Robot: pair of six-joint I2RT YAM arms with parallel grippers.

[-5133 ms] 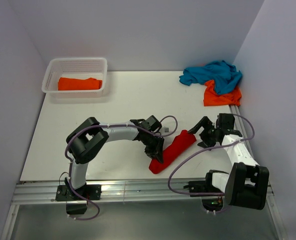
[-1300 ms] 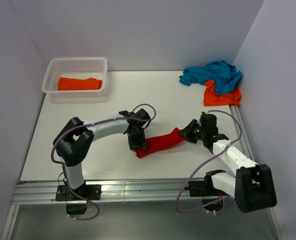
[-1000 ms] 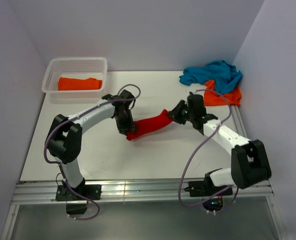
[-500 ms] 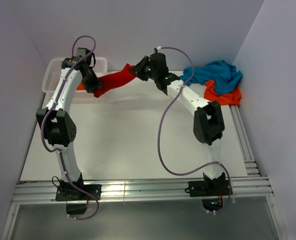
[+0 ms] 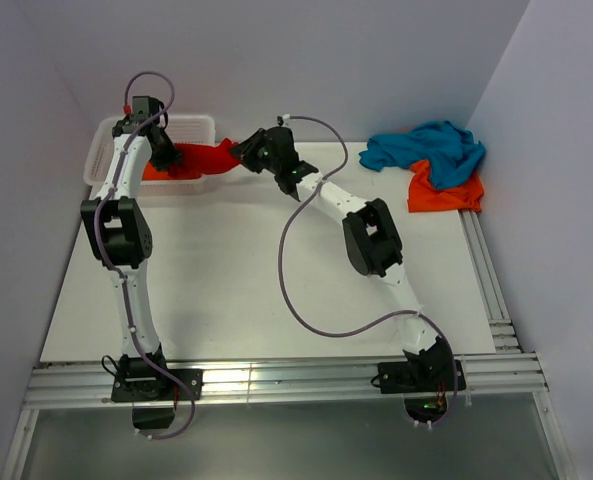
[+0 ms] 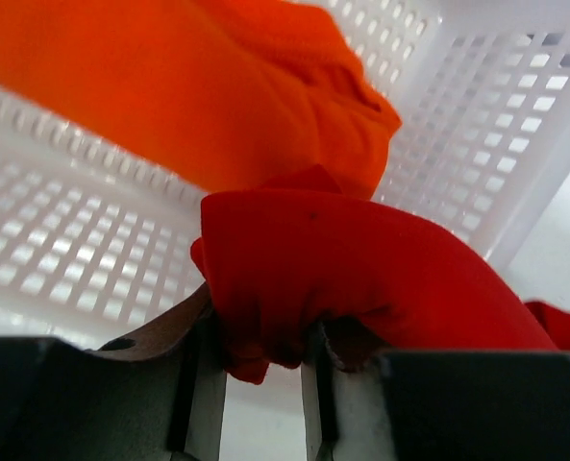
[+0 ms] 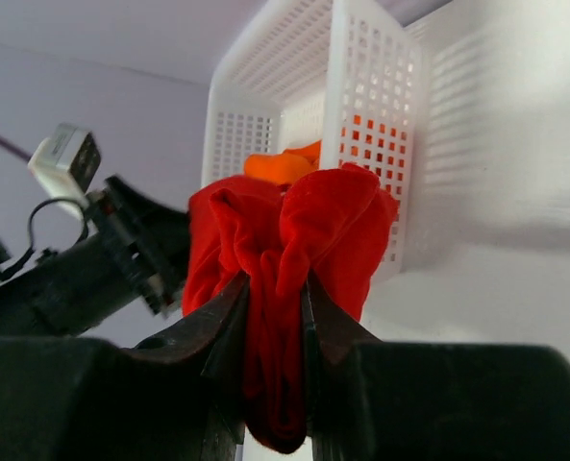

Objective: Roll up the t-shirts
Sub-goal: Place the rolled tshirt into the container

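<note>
Across the bench [image 5: 276,280], the teal t-shirt [image 5: 426,148] and a second orange t-shirt [image 5: 444,192] lie heaped at the far right corner, unrolled. Far left, the rolled red t-shirt [image 5: 208,158] hangs across the right rim of the white basket [image 5: 98,150], above the orange t-shirt [image 6: 198,86] lying inside. My left jaws and right jaws each pinch one bunched end, closed narrow on the cloth. I judge this the stowing step. Next I should lower it in beside the orange t-shirt and let go of both ends together.
</note>
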